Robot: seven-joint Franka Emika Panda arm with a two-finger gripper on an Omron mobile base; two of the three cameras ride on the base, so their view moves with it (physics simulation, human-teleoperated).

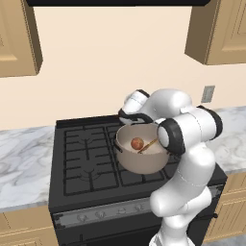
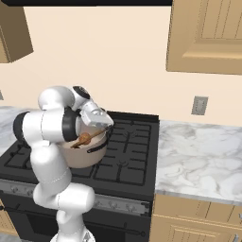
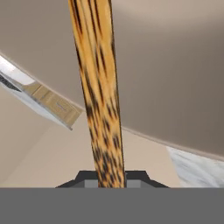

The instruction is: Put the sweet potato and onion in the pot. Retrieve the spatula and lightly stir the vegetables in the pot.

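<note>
The beige-grey pot (image 1: 142, 166) (image 2: 83, 159) stands on the black stove, in its middle. Inside it lies the round reddish onion (image 1: 137, 143) (image 2: 85, 138). The sweet potato is hidden from me. The wooden spatula (image 1: 148, 145) (image 2: 92, 136) slants down into the pot beside the onion. My gripper (image 2: 108, 126) hovers at the pot's right rim, shut on the spatula's upper handle. In the hand view the handle (image 3: 99, 100) rises from between my fingertips (image 3: 111, 180), in front of the pot's wall (image 3: 175, 65).
The black gas stove (image 1: 86, 158) (image 2: 128, 156) has marble counters on both sides (image 1: 24, 163) (image 2: 198, 156). Wooden wall cabinets (image 1: 218, 29) (image 2: 208, 35) hang above. My own elbow (image 1: 173, 134) crowds the pot's right side.
</note>
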